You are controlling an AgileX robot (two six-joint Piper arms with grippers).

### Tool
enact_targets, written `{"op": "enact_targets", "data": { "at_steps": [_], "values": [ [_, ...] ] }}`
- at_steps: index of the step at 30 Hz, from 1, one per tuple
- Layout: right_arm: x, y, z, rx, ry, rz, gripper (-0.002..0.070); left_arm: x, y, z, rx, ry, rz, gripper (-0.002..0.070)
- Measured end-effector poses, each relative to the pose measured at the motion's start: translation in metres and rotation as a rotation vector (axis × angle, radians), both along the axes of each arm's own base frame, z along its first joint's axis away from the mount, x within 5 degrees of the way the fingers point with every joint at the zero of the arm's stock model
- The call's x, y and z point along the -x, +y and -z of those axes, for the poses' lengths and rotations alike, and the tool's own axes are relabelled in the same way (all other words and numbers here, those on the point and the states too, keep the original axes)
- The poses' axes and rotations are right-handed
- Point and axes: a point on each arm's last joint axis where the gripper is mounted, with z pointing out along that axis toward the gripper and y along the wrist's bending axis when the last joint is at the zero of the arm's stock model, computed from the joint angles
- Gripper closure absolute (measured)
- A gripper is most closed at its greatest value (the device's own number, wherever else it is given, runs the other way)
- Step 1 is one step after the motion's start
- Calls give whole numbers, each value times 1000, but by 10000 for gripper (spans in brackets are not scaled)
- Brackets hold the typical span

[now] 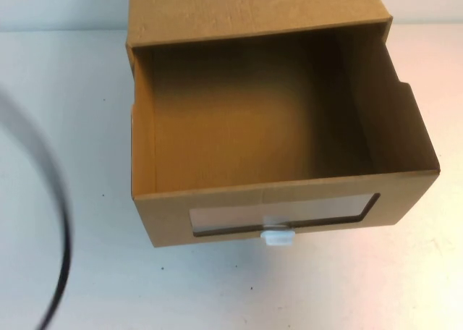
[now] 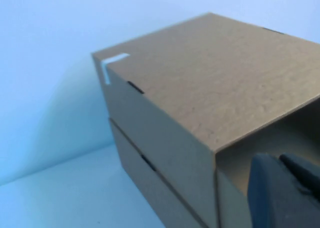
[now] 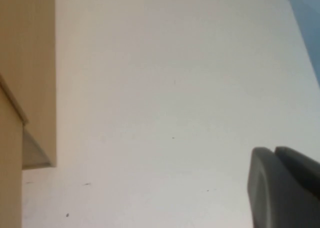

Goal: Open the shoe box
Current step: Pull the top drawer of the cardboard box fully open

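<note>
— On the table (image 1: 362,286), from the high view, where is the shoe box (image 1: 325,4)?
— In the middle, reaching to the far edge. It has a brown cardboard sleeve (image 1: 217,11). Its drawer (image 1: 405,192) stands well out toward the near side, with nothing inside. The front wall has a clear window (image 1: 289,210) and a white pull tab (image 1: 278,237) below it. Neither arm shows, only a blurred dark cable (image 1: 64,236) at the left.
— Left wrist view?
— The left gripper (image 2: 282,188) sits close by the sleeve's mouth. Whether it is open or closed, I cannot tell.
— Right wrist view?
— The right gripper (image 3: 285,188) is closed on nothing over bare table, with the box apart from it.
— So the step?
— Opening looks done, I'd judge. Draw both arms away level and clear of the tab, so the drawer isn't nudged back.
</note>
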Motion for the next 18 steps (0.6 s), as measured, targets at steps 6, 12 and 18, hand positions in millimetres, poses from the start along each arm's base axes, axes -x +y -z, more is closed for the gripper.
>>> {"op": "enact_targets", "data": {
  "at_steps": [6,12,18],
  "values": [
    [4,4,38,-87,-23,-68,689,39,18,79,77,-150,-51,680],
    [23,4,59,-111,-125,-81,689,58,27,161,102,-184,-78,680],
    [42,3,53,-119,-225,-86,689,61,30,229,94,-148,-98,680]
  ]
}}
